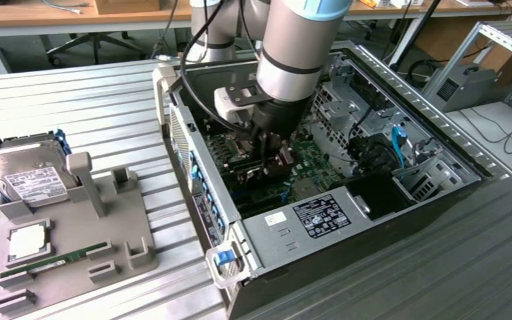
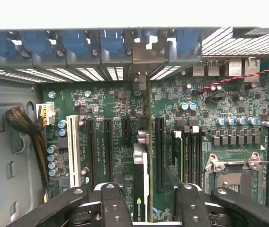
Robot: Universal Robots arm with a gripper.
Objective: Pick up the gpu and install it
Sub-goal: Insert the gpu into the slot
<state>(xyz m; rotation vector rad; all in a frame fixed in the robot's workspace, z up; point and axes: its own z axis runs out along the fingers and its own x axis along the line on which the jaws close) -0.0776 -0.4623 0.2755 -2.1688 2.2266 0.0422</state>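
Green motherboard (image 2: pixel 182 94) fills the floor of the open computer case (image 1: pixel 469 170), which lies on its side on the ribbed metal desk (image 1: pixel 78 100). The arm's gripper (image 2: pixel 146 203) hangs inside the case, directly above the expansion slots. In the wrist view, the black fingers (image 2: pixel 113 203) stand spread apart, one on each side of the gpu (image 2: pixel 140 182), with a visible gap between the pads and the card, so nothing is pinched.

The gpu stands on edge in the motherboard, lined up with a slot, its thin dark board running toward the rear wall of the case. Its silver-grey end bracket (image 2: pixel 140 71) meets the row of rear slot covers, among the blue retention clips (image 2: pixel 111 40). A white slot (image 2: pixel 72 149) and several black slots (image 2: pixel 99 146) lie parallel beside the card. The empty CPU socket (image 2: pixel 231 172) sits on the far side of the card from the white slot.

In the exterior view, the gripper (image 1: pixel 269 157) reaches down into the middle of the case. At the exterior view's left, a grey parts holder (image 1: pixel 105 233) rests on the desk, well apart from the case. It carries a silver hard drive (image 1: pixel 25 173) with a white label, a processor chip (image 1: pixel 27 241) and a narrow green memory stick (image 1: pixel 56 260).
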